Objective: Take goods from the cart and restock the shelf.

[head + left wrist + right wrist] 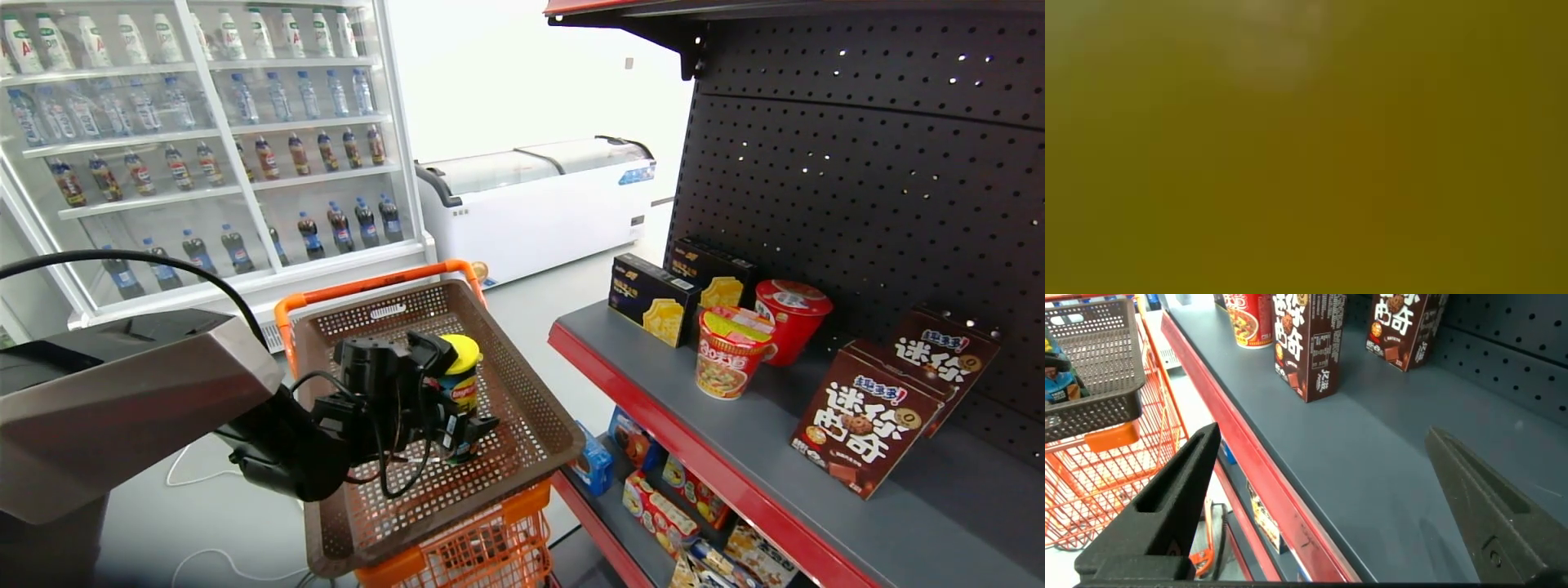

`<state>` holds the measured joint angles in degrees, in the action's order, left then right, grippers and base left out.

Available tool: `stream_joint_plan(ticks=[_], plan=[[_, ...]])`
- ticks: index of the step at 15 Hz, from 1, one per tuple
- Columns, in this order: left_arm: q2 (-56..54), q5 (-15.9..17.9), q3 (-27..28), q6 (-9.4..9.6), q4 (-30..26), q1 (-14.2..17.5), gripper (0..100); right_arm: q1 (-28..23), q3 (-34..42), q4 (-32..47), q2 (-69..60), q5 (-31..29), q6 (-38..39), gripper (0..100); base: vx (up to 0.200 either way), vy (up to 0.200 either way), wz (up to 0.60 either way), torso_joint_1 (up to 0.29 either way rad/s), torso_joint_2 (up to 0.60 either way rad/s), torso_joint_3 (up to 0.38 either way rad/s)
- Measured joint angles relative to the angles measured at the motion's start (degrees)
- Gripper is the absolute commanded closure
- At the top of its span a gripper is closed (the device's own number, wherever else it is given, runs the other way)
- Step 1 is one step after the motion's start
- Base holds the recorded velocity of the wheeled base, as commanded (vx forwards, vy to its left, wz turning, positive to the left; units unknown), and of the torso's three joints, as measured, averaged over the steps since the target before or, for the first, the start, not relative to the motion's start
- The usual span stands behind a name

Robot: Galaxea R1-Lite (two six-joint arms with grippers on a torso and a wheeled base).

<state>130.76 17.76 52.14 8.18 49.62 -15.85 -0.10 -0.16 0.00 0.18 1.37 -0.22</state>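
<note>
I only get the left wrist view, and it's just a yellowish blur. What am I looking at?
Observer: The head view shows the left end effector right against a yellow-lidded jar in the brown basket.
Operator: Where is that basket?
Observer: On top of the orange cart, beside the shelf.
Operator: And the other arm?
Observer: The right end effector hangs open over bare shelf, near two brown boxes.

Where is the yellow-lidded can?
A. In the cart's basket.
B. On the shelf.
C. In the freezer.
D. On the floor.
A: the can is in the basket on the cart, gripped by the left gripper.
</note>
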Motion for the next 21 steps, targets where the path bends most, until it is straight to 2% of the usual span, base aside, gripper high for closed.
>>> stream_joint_plan(ticks=[3,7,9,10,12,13,15,17,21], plan=[[0.6,-0.4,0.3,0.02,0.1,-0.4,100,0.0,0.0,0.0,0.0,0.0,0.0,0,0.0,0.0,0.0,0.0,0.0,0.0],[-1.5,-6.4,-0.5,-0.17,0.1,-0.4,100,0.0,0.0,0.0,0.0,0.0,0.0,0,0.0,0.0,0.0,0.0,0.0,0.0],[-5.8,-9.9,-2.6,-0.11,-0.3,0.5,100,0.0,0.0,0.0,0.0,0.0,0.0,0,0.0,0.0,0.0,0.0,0.0,0.0],[-8.4,-10.5,-3.8,-0.13,-1.3,1.2,100,0.0,0.0,0.0,0.0,0.0,0.0,0,0.0,0.0,0.0,0.0,0.0,0.0],[-16.3,-11.1,-5.9,-0.55,-6.7,3.0,100,0.0,0.0,0.0,0.0,0.0,0.0,0,0.0,0.0,0.0,0.0,0.0,0.0],[-21.0,-11.1,-6.6,-1.29,-11.1,3.9,100,0.0,0.0,0.0,0.0,0.0,0.0,0,0.0,0.0,0.0,0.0,0.0,0.0],[-31.8,-11.3,-7.4,-4.08,-20.2,5.5,100,0.0,0.0,0.0,0.0,0.0,0.0,0,0.0,0.0,0.0,0.0,0.0,0.0],[-42.0,-12.7,-8.5,-6.46,-26.8,6.4,100,0.0,0.0,0.0,0.0,0.0,0.0,0,0.0,0.0,0.0,0.0,0.0,0.0],[-62.1,-15.7,-14.2,-8.96,-36.2,6.9,100,0.0,0.0,0.0,0.0,0.0,0.0,0,0.0,0.0,0.0,0.0,0.0,0.0]])
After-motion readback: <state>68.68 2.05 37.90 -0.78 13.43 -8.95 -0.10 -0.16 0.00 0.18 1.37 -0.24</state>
